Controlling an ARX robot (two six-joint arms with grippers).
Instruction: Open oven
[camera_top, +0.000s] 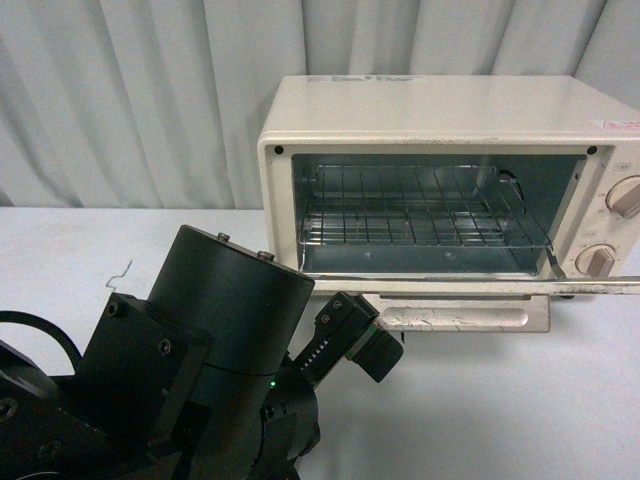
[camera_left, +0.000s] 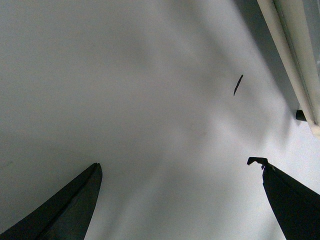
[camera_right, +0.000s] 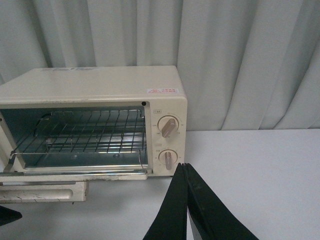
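Oven (camera_top: 430, 100) sits on the white bench (camera_top: 500, 410), its back close to the pale curtain (camera_top: 130, 100). Door (camera_top: 470, 287) is fully down, lying about level out from the oven's front lower edge, with the beige bar handle (camera_top: 455, 318) at its outer edge, just above the bench. Cavity is exposed and the wire rack (camera_top: 420, 215) is visible inside. The two round knobs (camera_top: 625, 197) are stacked on the oven's control panel, beside the cavity. Left arm (camera_top: 200, 380) fills the near foreground, in front of the oven and off toward its left front corner. Left pincer (camera_left: 177, 162) is spread wide, nothing between the fingers (camera_left: 75, 210), and faces bare bench in front of the oven, with the edge of the lowered door in the corner of its wrist view. A small thin dark scrap (camera_left: 238, 85) lies on the bench near that door edge (too small to identify). Right pincer (camera_right: 183, 167) is pressed together, tips meeting with nothing held, in front of the oven's knob side and clear of it; the lower knob (camera_right: 167, 160) shows just beyond its tips.
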